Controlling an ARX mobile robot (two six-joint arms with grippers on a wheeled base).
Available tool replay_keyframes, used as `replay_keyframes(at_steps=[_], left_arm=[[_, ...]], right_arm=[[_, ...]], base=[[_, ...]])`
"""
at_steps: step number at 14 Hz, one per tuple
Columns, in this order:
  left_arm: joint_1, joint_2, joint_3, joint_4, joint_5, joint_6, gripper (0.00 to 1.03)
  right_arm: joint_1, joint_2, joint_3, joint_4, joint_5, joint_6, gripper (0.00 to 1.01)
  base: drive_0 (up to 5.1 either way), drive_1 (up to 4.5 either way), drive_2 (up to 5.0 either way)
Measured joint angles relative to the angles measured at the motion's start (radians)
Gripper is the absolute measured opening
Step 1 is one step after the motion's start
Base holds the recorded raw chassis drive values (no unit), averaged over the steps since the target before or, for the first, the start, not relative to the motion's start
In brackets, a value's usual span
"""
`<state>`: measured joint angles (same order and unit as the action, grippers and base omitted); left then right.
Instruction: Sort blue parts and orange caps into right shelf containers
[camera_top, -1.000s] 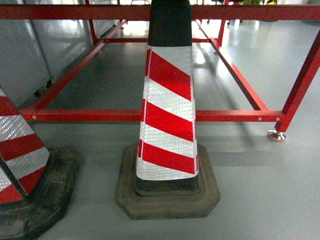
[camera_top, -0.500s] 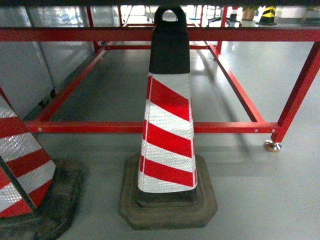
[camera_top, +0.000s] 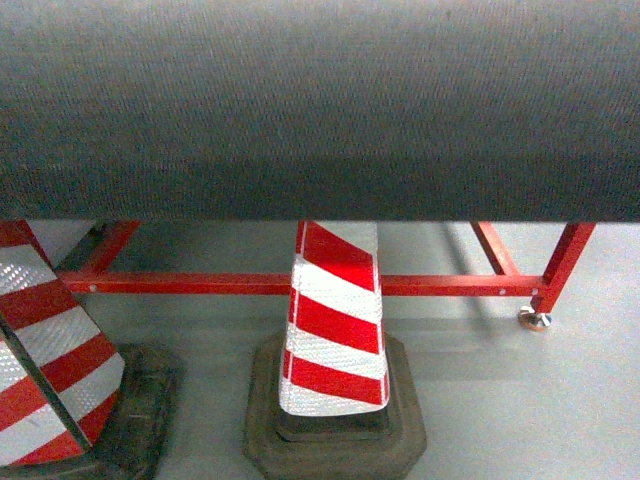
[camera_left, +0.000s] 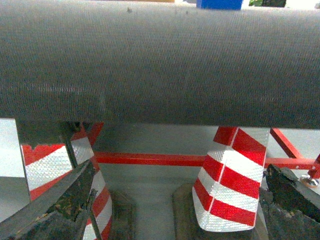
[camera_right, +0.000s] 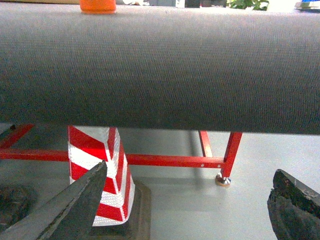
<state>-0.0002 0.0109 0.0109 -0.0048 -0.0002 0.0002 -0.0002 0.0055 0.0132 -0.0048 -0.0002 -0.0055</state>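
An orange cylinder (camera_right: 98, 6) stands on the far top of a dark grey cloth-covered table edge (camera_right: 160, 70), cut off by the frame's top. In the left wrist view a bright blue thing (camera_left: 219, 4) sits on the same surface; only its lower edge shows, so I cannot tell if it is a blue part. The right shelf containers are out of view. My left gripper (camera_left: 175, 210) hangs open below the table edge (camera_left: 160, 65), nothing between its fingers (camera_left: 60, 200). My right gripper (camera_right: 187, 210) is also open and empty. Neither gripper appears in the head view.
The grey table edge (camera_top: 320, 110) fills the upper half of the head view. Below it stand a red-and-white traffic cone (camera_top: 332, 330) on a dark base, a second cone (camera_top: 45, 350) at the left, and a red metal frame (camera_top: 440, 286) with a foot (camera_top: 533, 319) on grey floor.
The head view has risen: the dark table edge now covers the upper half and hides the cone's black top. The cones and red frame have slid lower in the view.
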Motion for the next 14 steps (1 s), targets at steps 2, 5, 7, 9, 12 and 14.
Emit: replay_keyframes(at_steps=[2,5,7,9,12,14], left_arm=[[0.000,0.000,0.000,0.000,0.000,0.000,0.98],[0.000,0.000,0.000,0.000,0.000,0.000,0.98],[0.000,0.000,0.000,0.000,0.000,0.000,0.98],[0.000,0.000,0.000,0.001,-0.001,0.000,0.98],[0.000,0.000,0.000,0.000,0.000,0.000,0.98],[0.000,0.000,0.000,0.001,0.000,0.000,0.98]], right_arm=[[0.000,0.000,0.000,0.000,0.000,0.001,0.98],[0.000,0.000,0.000,-0.001,0.000,0.002,0.98],[0.000,0.000,0.000,0.000,0.000,0.005,0.98],[0.000,0.000,0.000,0.000,-0.001,0.005,0.98],[0.000,0.000,0.000,0.000,0.000,0.006,0.98],[0.000,0.000,0.000,-0.001,0.000,0.006,0.98]], base=[[0.0,0.00,0.0],[0.0,0.00,0.0],[0.0,0.00,0.0],[0.0,0.00,0.0],[0.0,0.00,0.0],[0.0,0.00,0.0]])
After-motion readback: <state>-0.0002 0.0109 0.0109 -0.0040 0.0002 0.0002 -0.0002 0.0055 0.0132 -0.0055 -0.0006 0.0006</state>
